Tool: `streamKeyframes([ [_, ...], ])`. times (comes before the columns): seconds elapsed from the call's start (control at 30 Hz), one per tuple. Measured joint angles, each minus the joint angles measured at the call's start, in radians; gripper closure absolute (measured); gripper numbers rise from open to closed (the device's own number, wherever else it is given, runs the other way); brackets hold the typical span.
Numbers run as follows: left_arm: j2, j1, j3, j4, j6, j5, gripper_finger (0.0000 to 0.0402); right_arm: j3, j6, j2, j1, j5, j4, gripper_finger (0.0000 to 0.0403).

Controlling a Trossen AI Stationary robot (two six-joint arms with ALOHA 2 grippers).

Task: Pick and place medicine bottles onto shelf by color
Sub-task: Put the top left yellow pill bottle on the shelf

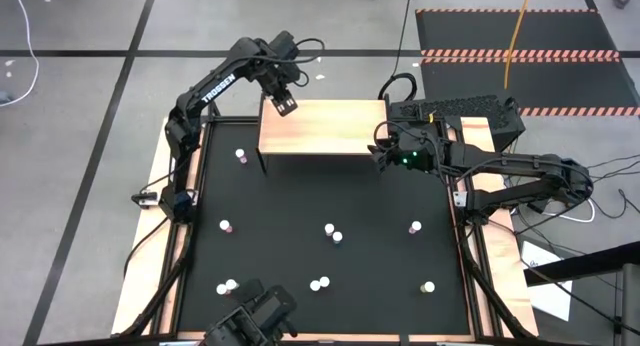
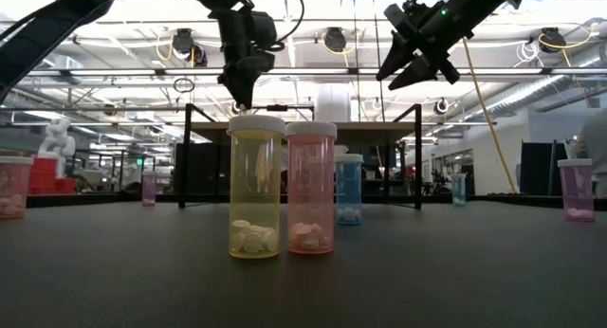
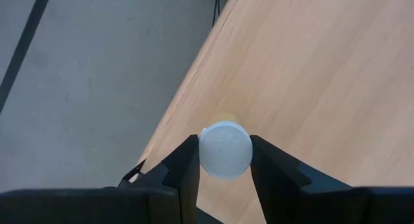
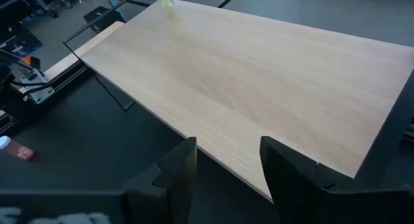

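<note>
We see the left gripper (image 3: 225, 160) clamping an upright, white-capped yellow medicine bottle (image 3: 225, 149) directly above the light-wood shelf (image 3: 323, 68) corner; the right gripper (image 4: 228, 160) waits open.

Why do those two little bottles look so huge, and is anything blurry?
Low view: the yellow bottle and pink bottle stand nearest the camera, so they loom; ceiling lights glare behind them. Left wrist view: the white cap looks slightly soft.

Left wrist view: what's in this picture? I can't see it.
The left gripper is shut on a small bottle with a white cap, holding it just above one edge of the light wooden shelf. Gray floor shows beside the shelf.
</note>
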Motion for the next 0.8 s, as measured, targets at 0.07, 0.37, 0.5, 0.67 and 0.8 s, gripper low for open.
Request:
streamKeyframes([
  [0.07,0.000,0.001,0.000,0.000,-0.001,0.000,0.0277,0.000,0.000,0.000,0.000,0.000,0.000,0.0238],
  [0.37,0.000,-0.001,0.000,0.003,-0.001,0.000,0.0277,0.000,0.000,0.000,0.001,-0.026,0.000,0.0238],
  [0.5,0.000,-0.001,0.000,0.003,0.002,0.001,0.0269,0.000,0.000,0.000,0.001,-0.026,0.000,0.0238],
  [0.67,0.000,-0.001,0.000,0.003,0.002,0.002,0.0236,0.000,0.000,0.000,0.001,-0.027,0.000,0.0238],
  [0.8,0.000,-0.001,0.000,0.004,0.003,0.003,0.0222,0.000,0.000,0.000,0.001,-0.027,0.000,0.0238],
])
